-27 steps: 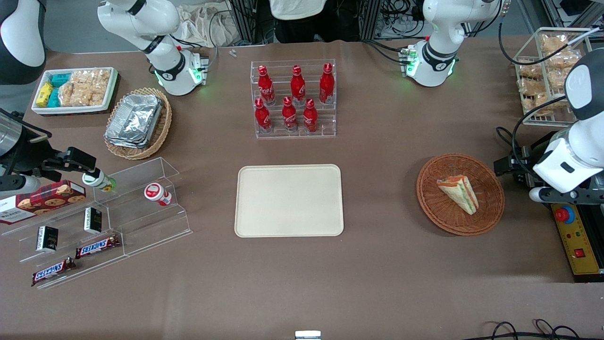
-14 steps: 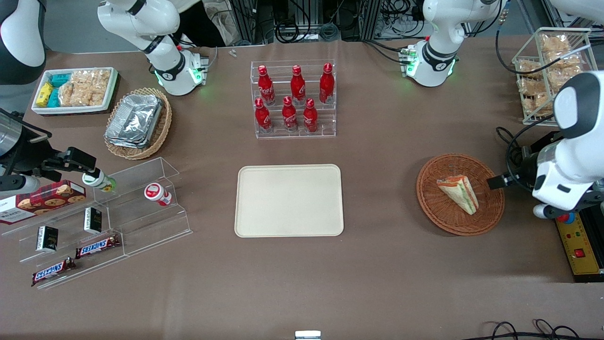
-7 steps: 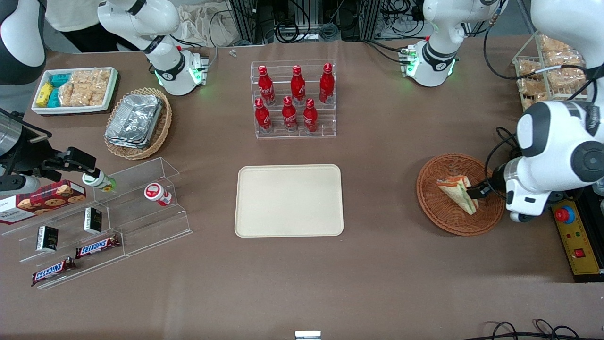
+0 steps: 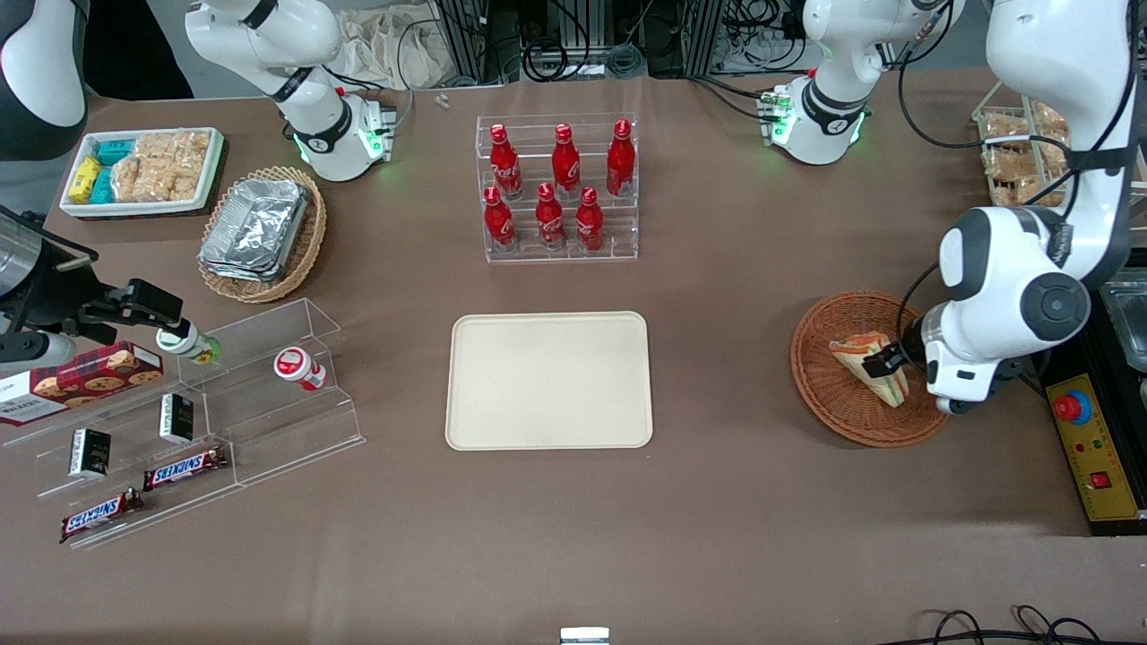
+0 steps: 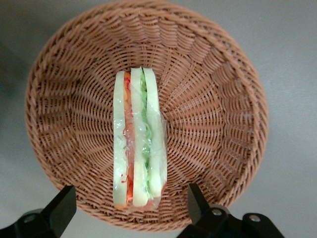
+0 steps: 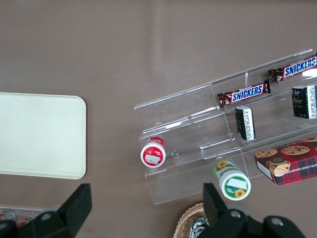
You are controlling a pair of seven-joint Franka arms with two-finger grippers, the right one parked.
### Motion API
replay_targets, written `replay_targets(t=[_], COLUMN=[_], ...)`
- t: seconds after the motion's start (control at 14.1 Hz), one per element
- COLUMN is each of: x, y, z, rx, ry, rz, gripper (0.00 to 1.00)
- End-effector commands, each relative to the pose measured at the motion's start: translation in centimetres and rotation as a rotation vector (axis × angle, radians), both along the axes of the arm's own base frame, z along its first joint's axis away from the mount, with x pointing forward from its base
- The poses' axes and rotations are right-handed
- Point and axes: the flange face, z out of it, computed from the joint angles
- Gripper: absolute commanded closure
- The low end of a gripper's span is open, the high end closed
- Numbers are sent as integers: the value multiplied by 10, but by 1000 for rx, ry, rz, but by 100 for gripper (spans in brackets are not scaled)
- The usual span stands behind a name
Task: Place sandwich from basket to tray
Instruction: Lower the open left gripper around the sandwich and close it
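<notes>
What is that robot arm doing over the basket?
It is getting ready to pick up the sandwich. The gripper hovers over the round brown basket with its fingers open, one on each side of the sandwich, not touching it. The sandwich lies in the middle of the basket. The cream tray, where it is supposed to go, sits bare in the middle of the table, nearer the front camera than the rack of red bottles.

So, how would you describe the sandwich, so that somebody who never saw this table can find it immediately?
Find the round reddish-brown wicker basket at the working arm's end of the table, beside the cream tray. The sandwich lies alone inside it, under the open gripper. It is a pale bread wedge with red and green filling, unlike the foil trays in the lighter basket.
</notes>
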Motion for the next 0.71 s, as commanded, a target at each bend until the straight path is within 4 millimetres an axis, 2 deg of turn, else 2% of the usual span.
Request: replay_targets(t=[0.0, 0.07, 0.28, 0.64], x=[-11, -11, -8, -1], y=[6, 12, 11, 9], z=[-13, -20, -41, -62], rx=[16, 15, 15, 25], ry=[-21, -26, -40, -47], rz=[20, 30, 72, 203], gripper=[0, 0, 0, 0])
